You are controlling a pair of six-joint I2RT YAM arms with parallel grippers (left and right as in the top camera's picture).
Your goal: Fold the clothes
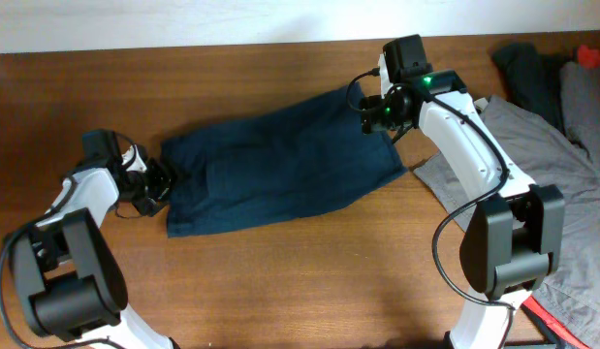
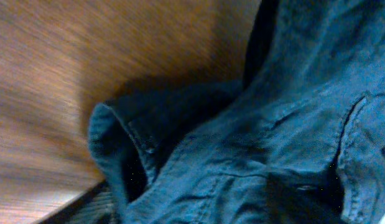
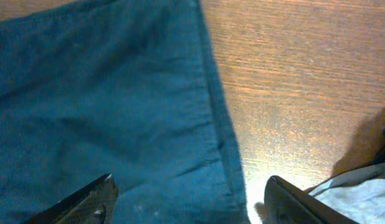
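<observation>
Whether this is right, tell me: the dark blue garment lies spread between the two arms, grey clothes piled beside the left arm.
Wrong. The grey clothes are piled beside the right arm, not the left, as the overhead view shows. The dark blue garment does lie spread between the arms.

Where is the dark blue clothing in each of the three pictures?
Overhead: the blue clothing lies spread out across the middle of the picture.
Left wrist: the blue clothing fills the right side and bottom, very close up, with a bunched edge.
Right wrist: the blue clothing covers the left half.
Shared landmark: the wooden table shows beside it in every view.
</observation>
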